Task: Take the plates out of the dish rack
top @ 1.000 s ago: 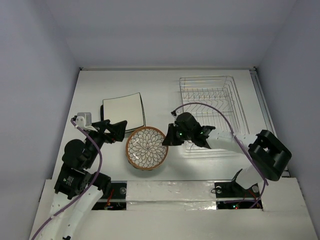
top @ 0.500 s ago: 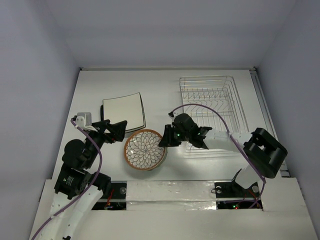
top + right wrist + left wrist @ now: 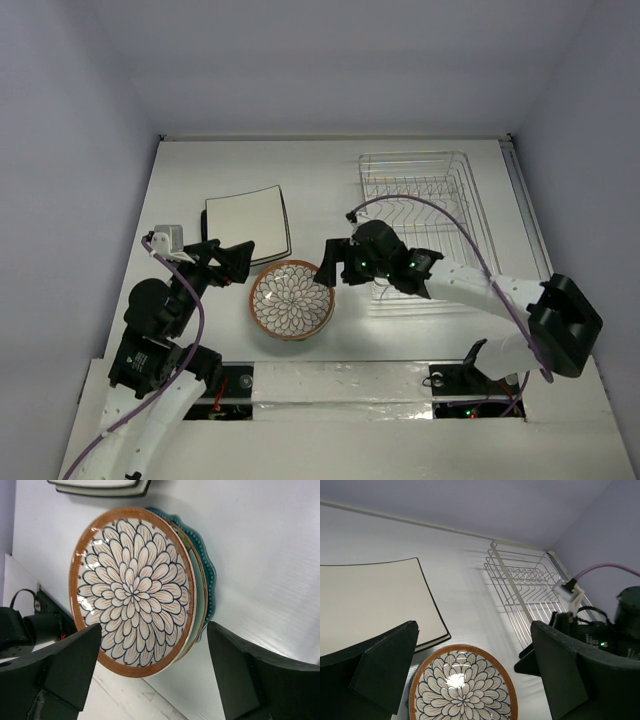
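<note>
The round brown-rimmed petal-patterned plate lies on a pale green plate above the scalloped teal plate, near the table's front. My right gripper is open just right of this stack, with its fingers apart from the rim and nothing held. Open and empty, my left gripper hovers left of the stack. Square cream-white plates with dark rims are stacked behind it. The silver wire dish rack stands at the back right, and no plate shows between its tines.
The right arm reaches across in front of the rack, its purple cable arching over the rack's near side. The table's front edge runs just below the round plates. Grey walls enclose the table.
My right gripper has opened and let go of the petal-patterned plate, which now rests on the pale green one. The right arm's elbow swung out to the right. The left arm stayed still.
</note>
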You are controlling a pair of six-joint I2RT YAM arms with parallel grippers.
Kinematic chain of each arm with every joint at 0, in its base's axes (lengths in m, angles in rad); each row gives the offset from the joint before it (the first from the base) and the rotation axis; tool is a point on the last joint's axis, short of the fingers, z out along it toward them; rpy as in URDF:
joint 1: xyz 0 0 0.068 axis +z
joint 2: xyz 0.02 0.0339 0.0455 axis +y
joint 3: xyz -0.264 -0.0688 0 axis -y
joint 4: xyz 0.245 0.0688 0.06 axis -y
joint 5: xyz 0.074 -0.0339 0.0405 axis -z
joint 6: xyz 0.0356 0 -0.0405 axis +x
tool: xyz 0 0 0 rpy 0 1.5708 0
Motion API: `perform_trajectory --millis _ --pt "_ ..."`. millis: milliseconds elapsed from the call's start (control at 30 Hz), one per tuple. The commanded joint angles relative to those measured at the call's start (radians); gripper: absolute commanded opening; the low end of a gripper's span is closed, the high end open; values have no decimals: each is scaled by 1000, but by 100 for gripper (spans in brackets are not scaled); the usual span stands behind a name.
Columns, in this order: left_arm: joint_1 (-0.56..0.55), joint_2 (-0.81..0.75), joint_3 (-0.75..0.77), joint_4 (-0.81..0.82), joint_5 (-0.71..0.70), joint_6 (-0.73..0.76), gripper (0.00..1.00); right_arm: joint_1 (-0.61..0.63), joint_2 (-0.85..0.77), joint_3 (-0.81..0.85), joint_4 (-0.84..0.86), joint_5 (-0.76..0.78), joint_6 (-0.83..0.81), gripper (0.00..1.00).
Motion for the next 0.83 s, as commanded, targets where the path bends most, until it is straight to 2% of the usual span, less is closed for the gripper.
perform_trajectory --millis 0,100,200,267,300,333,500,600,700,733,800 --pt "-7 -10 25 36 9 9 94 15 -120 77 -96 151 -44 91" --pt "-7 -25 30 41 9 12 96 39 -218 114 -131 251 -57 90" --pt "-7 -19 44 33 5 9 99 39 -382 123 -119 321 -88 84" --pt "-7 -8 53 32 6 8 99 39 -519 125 -122 402 -108 52" --pt "-7 -8 67 33 6 8 99 39 -565 126 -125 430 -125 12" --pt "-7 -5 75 35 12 8 99 39 -611 126 -131 462 -131 0" --pt "-7 19 166 33 13 17 99 39 -928 97 -160 649 -165 0" --pt "-7 32 199 53 10 15 99 39 -1097 25 -143 731 -163 2" --pt "-7 45 214 71 5 14 99 39 -1203 -58 -140 777 -148 24" --pt "-7 55 217 71 -1 15 99 39 -1210 -73 -146 785 -136 45" --pt "-7 67 219 61 -6 14 99 39 -1204 -93 -185 798 -124 63"
